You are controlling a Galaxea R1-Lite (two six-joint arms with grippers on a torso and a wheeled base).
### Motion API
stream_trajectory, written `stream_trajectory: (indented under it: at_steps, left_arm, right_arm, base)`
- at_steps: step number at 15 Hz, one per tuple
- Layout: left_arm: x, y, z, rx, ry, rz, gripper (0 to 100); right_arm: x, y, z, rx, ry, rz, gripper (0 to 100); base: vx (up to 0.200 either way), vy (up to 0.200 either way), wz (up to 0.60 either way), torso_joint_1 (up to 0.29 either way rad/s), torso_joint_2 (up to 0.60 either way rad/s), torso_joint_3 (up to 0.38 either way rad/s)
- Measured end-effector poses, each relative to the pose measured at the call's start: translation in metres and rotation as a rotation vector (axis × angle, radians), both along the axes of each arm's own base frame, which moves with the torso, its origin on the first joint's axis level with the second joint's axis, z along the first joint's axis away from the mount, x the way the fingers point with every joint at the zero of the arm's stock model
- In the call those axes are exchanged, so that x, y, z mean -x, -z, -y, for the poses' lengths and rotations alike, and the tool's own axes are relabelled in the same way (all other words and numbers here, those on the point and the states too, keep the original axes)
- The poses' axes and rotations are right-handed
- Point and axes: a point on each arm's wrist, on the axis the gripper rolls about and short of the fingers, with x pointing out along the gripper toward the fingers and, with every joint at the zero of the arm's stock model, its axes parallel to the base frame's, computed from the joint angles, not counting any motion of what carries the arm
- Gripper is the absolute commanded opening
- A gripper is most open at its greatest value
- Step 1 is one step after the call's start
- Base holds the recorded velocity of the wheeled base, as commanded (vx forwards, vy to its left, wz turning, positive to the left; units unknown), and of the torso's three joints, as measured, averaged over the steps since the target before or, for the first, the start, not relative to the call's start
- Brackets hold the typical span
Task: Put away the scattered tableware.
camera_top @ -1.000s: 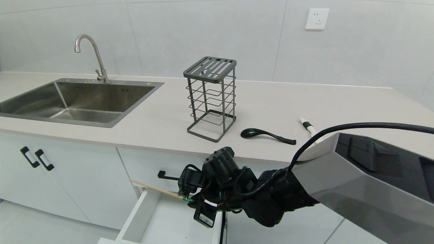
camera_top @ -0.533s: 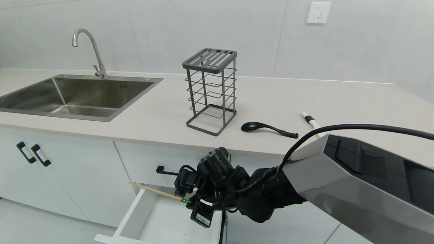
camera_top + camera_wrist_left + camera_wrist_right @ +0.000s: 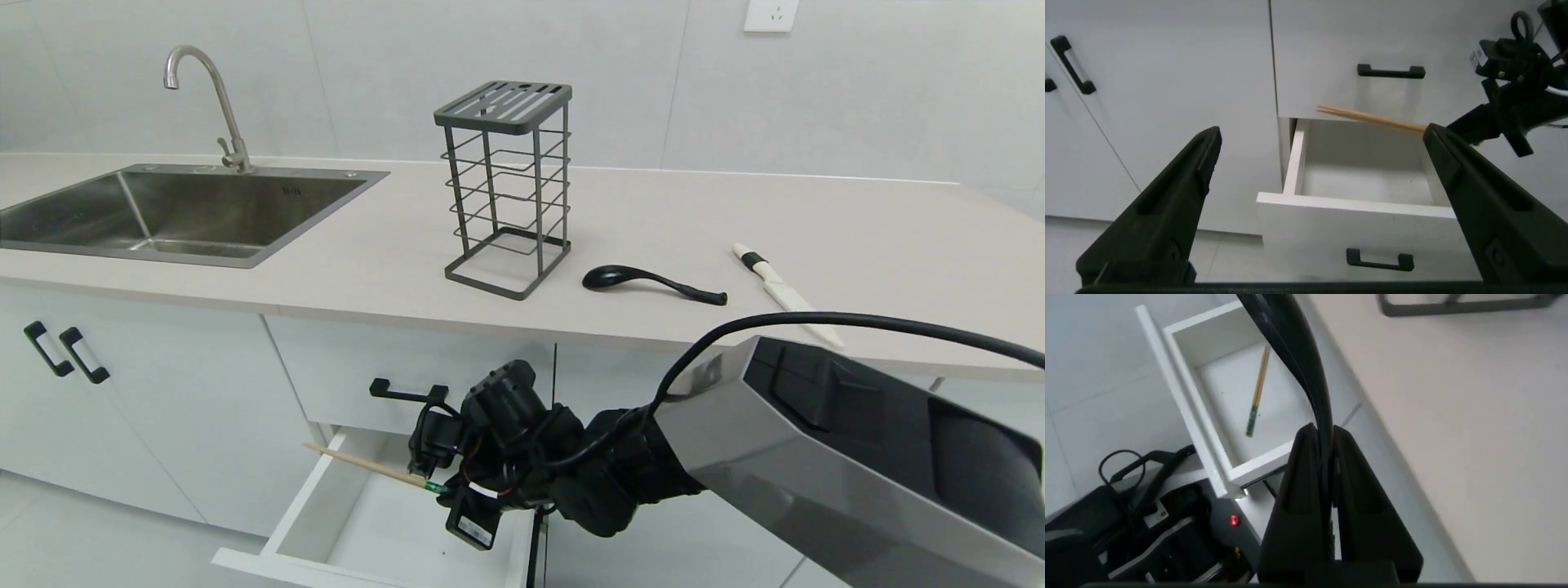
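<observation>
My right gripper (image 3: 431,483) is shut on a wooden chopstick (image 3: 363,465) by its green-tipped end, holding it over the open white drawer (image 3: 326,498) below the counter. The left wrist view shows the same chopstick (image 3: 1372,120) sticking out from the right gripper (image 3: 1490,122) above the drawer (image 3: 1360,208). My left gripper (image 3: 1323,139) stands open, facing the drawer from a distance. A black spoon (image 3: 649,282) and a white knife (image 3: 780,290) lie on the counter. In the right wrist view a thin black curved piece rises between the shut fingers (image 3: 1351,498), and a chopstick (image 3: 1256,392) shows against the drawer floor.
A dark wire rack (image 3: 506,188) stands on the counter left of the spoon. The steel sink (image 3: 49,237) and tap (image 3: 204,98) are at the far left. Cabinet doors with black handles (image 3: 61,359) flank the drawer, and a shut drawer's handle (image 3: 400,392) sits just above it.
The head camera has shifted, so the counter and rack sit higher in the picture. The right gripper still holds the chopstick over the drawer, and looks slightly lower against the handle above it.
</observation>
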Motion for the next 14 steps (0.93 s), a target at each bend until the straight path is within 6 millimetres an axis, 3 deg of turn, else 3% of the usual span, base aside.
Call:
stream_trajectory:
  at_steps: [14]
  left_arm:
    - [0.000,0.000,0.000,0.000,0.000,0.001,100]
  right_arm:
    - [-0.010,0.016,-0.001,0.016,0.013,-0.002,0]
  base:
    - [0.000,0.000,0.00,-0.113,0.19,0.083]
